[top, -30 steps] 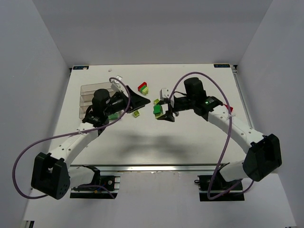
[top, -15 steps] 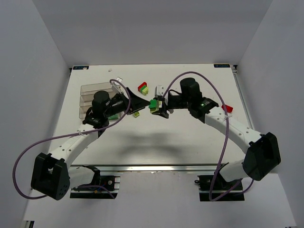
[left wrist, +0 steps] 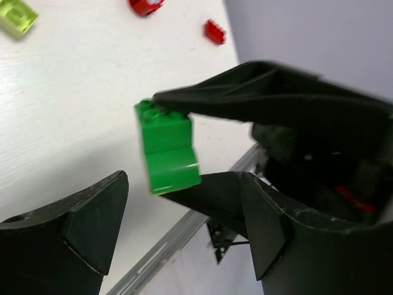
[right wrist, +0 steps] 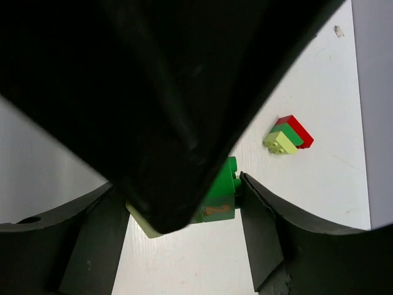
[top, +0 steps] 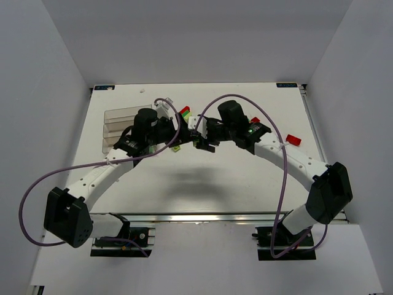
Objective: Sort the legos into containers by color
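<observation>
A dark green lego (left wrist: pixel 166 153) with a lime piece (right wrist: pixel 140 225) on one end hangs above the table, and my right gripper (right wrist: pixel 178 203) is shut on this stack. In the top view the right gripper (top: pixel 200 136) meets my left gripper (top: pixel 184 130) at the table's middle. The left gripper (left wrist: pixel 184 181) is open, its fingers (left wrist: pixel 80 227) wide apart just short of the stack. One left finger fills most of the right wrist view. The clear compartment tray (top: pixel 115 128) lies at the far left, partly behind the left arm.
A red, green and lime stack (right wrist: pixel 287 135) lies on the table beyond the grippers. A loose lime brick (top: pixel 176 147) sits under the left gripper. Red bricks (top: pixel 293 140) (top: pixel 255 121) lie to the right. The table's rail edge (left wrist: pixel 166 246) shows below the left fingers.
My right gripper has carried the green and lime stack leftward and toward the back. The left gripper has turned a little, almost in place, staying open.
</observation>
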Controlling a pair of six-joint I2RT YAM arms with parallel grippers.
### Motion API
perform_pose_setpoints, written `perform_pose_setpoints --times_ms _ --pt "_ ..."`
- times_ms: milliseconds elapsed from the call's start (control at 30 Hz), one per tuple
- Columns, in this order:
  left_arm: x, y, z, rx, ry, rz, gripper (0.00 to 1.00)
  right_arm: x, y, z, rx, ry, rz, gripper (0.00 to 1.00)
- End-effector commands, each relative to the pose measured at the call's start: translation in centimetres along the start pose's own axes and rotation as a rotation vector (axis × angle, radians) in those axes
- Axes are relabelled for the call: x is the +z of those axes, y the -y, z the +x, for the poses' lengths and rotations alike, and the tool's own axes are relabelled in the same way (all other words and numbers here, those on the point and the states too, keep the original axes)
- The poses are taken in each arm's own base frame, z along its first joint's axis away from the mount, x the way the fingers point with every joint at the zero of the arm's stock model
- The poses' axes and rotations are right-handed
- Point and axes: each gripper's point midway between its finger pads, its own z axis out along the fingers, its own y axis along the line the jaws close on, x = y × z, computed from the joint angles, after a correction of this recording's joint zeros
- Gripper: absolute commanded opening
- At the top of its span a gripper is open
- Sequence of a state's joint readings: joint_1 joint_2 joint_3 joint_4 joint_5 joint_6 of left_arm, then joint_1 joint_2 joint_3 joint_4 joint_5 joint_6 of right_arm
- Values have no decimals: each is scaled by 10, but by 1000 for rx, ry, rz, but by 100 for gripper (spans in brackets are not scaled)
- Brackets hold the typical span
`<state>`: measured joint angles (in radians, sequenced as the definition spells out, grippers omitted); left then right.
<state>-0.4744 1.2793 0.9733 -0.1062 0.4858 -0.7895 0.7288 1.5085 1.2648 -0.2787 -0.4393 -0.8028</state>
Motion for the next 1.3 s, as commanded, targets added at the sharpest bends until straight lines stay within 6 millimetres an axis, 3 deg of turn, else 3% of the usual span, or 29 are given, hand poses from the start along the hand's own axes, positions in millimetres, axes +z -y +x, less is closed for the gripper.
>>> perform_pose_setpoints --times_ms 0,233,700,1167,1267 --pt "-1 -19 10 63 -28 -136 83 -6 17 -14 -37 2 43 16" --pt "2 -23 8 78 -2 -171 81 -6 10 -19 -8 29 16 16" --pt "6 -3 6 64 27 -65 78 -1 2 -25 15 46 -13 16" --pt "15 -14 16 59 -7 -111 67 2 6 -30 56 61 -4 16" --pt "16 -13 13 63 5 -117 60 3 4 -32 60 64 -7 18"
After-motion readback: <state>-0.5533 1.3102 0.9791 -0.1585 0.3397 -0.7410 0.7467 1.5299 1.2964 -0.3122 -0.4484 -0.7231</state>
